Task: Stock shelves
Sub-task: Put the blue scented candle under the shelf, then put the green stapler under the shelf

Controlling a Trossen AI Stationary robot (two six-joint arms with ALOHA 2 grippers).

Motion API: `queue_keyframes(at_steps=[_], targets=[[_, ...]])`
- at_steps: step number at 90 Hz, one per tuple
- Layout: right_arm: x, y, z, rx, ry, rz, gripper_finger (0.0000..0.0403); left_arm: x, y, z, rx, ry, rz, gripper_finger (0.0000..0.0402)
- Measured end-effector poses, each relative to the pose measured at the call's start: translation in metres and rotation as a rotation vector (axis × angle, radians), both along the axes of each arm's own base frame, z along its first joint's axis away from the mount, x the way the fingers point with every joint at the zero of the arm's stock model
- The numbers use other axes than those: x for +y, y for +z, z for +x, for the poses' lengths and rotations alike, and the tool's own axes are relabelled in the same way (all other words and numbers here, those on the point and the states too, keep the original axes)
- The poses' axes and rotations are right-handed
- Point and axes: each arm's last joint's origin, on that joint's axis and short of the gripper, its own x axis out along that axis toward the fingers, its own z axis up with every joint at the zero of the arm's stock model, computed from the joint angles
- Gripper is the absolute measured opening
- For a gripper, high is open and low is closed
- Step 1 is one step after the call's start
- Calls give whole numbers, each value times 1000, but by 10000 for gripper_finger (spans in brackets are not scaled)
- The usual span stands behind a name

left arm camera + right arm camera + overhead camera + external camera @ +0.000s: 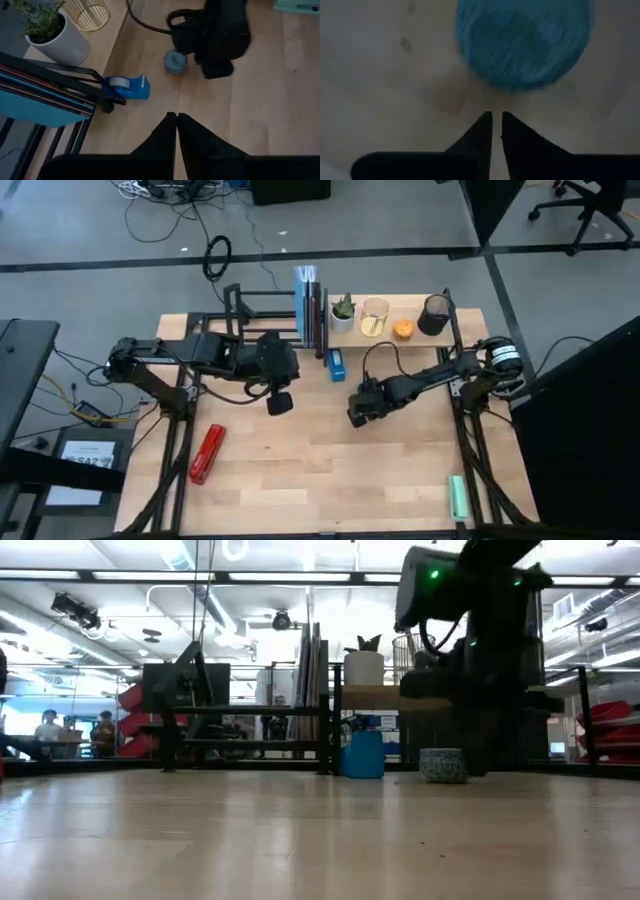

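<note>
R gripper (496, 122) has its fingertips nearly together w/ nothing between them, pointing down at the tabletop; the small blue-grey round pot (525, 42) sits just ahead of the tips, on the tabletop, not yet gripped. From that pot, the wooden plank shelf (400, 308) lies close behind and the black bar rack (265, 310) off to its side. L gripper (176, 122), fingertips pressed together and empty, hangs farther from the pot, so R arm looks the one to take it.

Bench (300, 480): pale wood planks, matt, faint grain. Rack (262, 310): black metal bars, matt. Plank shelf (400, 305): light wood on black posts. Tape dispenser (127, 88): glossy blue plastic. Plant pot (62, 42): smooth white, matt. Basket (90, 11): thin gold wire. Small bowl (443, 764): speckled blue-grey, ceramic-looking.
</note>
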Motion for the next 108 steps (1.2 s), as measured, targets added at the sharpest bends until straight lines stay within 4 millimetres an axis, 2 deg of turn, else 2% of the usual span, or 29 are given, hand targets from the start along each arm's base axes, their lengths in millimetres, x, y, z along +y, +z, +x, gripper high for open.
queue_keyframes(at_steps=[34, 61, 72, 85, 97, 108], targets=[[-61, -1, 11, -82, -21, -35, 2, 0, -2, -2, 37, -25, 26, 0], [-84, 2, 17, -161, -18, -92, 1, 0, -3, -3, 51, -27, 28, 0], [-84, 4, 21, -206, 3, -100, 1, 0, -3, -3, 52, -27, 28, 0], [-73, 15, 21, -192, 41, -69, 1, 0, -3, -3, 53, -24, 25, 0], [-53, 44, 13, -189, 117, -51, 2, 0, -3, -4, 54, -18, 20, 0], [-28, 86, -4, -222, 188, -39, 1, 0, -3, -4, 48, -1, 3, 0]])
